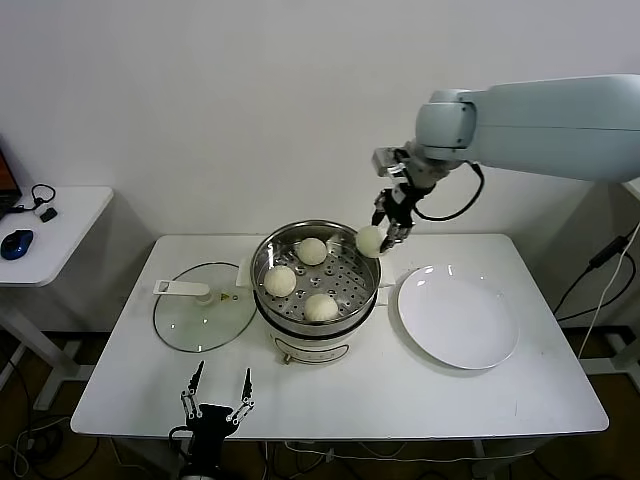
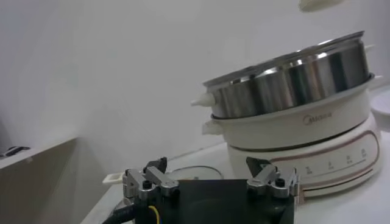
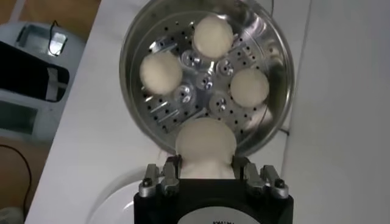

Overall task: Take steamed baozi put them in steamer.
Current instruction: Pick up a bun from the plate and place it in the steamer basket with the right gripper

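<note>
Desk [image 1: 500, 400] first, with the steamer [image 1: 317, 283] mid-desk, three baozi already on its tray; right gripper [image 1: 392, 228] hangs over the steamer's far-right rim, clamped on the fourth baozi [image 1: 371, 240], held high to clear the wall; left gripper [image 1: 216, 398] waits at the near edge, fingers apart.

Shiny perforated metal steamer [image 1: 316, 268], smooth matt dough baozi [image 1: 312, 251], clear glass lid [image 1: 204, 306].

White table [image 1: 400, 390]: steamer [image 1: 315, 300], lid [image 1: 203, 305], plate [image 1: 458, 316]
</note>
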You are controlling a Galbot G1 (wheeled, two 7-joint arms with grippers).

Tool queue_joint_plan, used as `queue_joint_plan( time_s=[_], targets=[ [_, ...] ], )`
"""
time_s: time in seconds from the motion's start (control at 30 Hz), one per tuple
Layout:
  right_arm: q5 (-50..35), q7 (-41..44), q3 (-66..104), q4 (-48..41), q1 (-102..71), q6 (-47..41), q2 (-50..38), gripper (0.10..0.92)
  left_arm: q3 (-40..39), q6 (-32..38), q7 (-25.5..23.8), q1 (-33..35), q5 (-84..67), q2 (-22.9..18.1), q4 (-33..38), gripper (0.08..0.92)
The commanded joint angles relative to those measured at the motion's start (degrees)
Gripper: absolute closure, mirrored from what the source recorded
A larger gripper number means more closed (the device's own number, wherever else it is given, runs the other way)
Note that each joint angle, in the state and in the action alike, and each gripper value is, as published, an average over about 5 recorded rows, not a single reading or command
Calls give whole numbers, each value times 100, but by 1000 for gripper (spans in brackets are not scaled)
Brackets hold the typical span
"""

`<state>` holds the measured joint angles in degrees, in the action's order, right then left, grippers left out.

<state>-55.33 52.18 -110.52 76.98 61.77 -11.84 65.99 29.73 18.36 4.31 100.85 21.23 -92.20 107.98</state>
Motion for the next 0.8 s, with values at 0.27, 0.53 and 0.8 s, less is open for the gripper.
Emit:
queue_joint_plan(
  time_s=[0.27, 0.53, 0.8],
  targets=[
    [253, -243, 271, -828, -1344, -155, 924, 455, 87, 0, 6, -38, -67, -280, -82, 177],
    [435, -342, 354, -988, -1626, -154, 915, 444, 116, 13, 9, -50, -64, -280, -127, 177],
    [528, -381, 416, -1029, -1808, -158, 899, 407, 150, 30, 16, -44, -63, -280, -142, 177]
  ],
)
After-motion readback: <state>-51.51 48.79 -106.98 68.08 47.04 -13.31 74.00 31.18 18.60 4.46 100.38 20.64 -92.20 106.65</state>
